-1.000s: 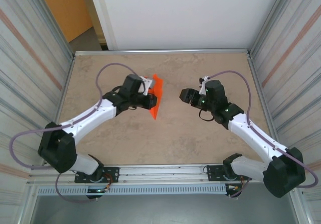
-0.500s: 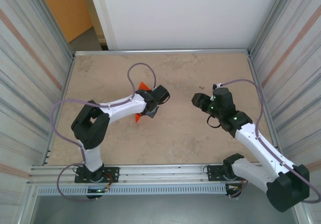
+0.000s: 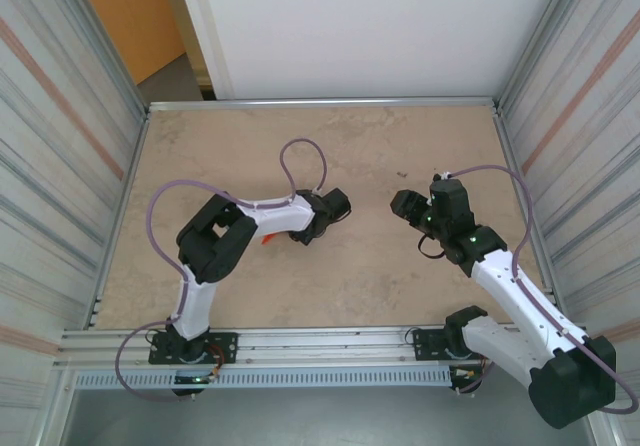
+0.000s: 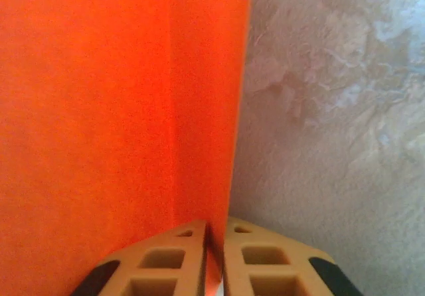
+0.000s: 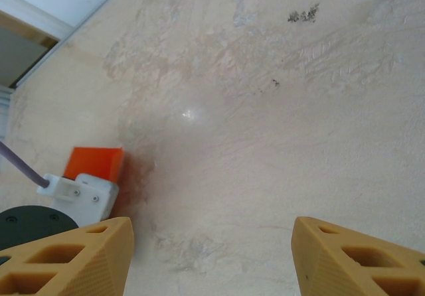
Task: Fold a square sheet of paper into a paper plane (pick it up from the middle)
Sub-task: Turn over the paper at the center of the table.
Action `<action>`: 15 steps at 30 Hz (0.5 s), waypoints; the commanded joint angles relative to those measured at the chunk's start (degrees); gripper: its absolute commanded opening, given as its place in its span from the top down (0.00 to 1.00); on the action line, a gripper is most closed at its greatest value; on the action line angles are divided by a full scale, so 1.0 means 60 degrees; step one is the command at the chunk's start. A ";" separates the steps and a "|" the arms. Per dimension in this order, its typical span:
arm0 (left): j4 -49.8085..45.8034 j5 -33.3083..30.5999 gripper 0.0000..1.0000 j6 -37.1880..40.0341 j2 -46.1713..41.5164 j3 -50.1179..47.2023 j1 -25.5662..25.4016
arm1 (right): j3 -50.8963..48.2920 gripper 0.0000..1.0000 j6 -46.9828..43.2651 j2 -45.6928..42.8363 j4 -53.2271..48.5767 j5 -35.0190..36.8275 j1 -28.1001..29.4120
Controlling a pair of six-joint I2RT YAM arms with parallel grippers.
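Since a second ago the left arm has curled inward, carrying the paper [image 4: 99, 110] left of worktop [image 4: 332, 143] centre. Left pincer [image 4: 214, 239] pinches its folded edge; right pincer [image 5: 211, 229] hangs open, empty. Likely light, limp, tear-prone: hold along the crease.

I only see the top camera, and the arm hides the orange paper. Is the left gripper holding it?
Observer: Yes, the left wrist view shows the left gripper shut on an edge of the orange paper.
Operator: Is it folded?
Observer: A straight crease runs up it from the fingers.
Operator: And the right gripper?
Observer: Open, fingers wide apart over the table, nothing between them.
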 commanded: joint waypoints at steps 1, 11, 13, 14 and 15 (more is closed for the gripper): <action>-0.0236 -0.0151 0.82 -0.0500 -0.0009 0.0235 -0.0156 | -0.0029 0.36 0.0264 0.0114 -0.0075 -0.0045 -0.0100; -0.0566 0.1315 0.67 -0.1287 -0.0873 0.0153 -0.0354 | 0.0002 0.36 0.0400 0.0409 0.0167 -0.0266 -0.0110; -0.0561 0.1902 0.62 -0.1539 -0.1188 0.0040 -0.0372 | -0.0030 0.36 0.0495 0.0462 0.0281 -0.0326 -0.0097; -0.0564 0.2105 0.62 -0.1663 -0.1314 -0.0009 -0.0389 | -0.0044 0.36 0.0532 0.0480 0.0345 -0.0356 -0.0101; -0.0566 0.2341 0.61 -0.1765 -0.1451 -0.0064 -0.0410 | -0.0084 0.35 0.0586 0.0510 0.0425 -0.0378 -0.0102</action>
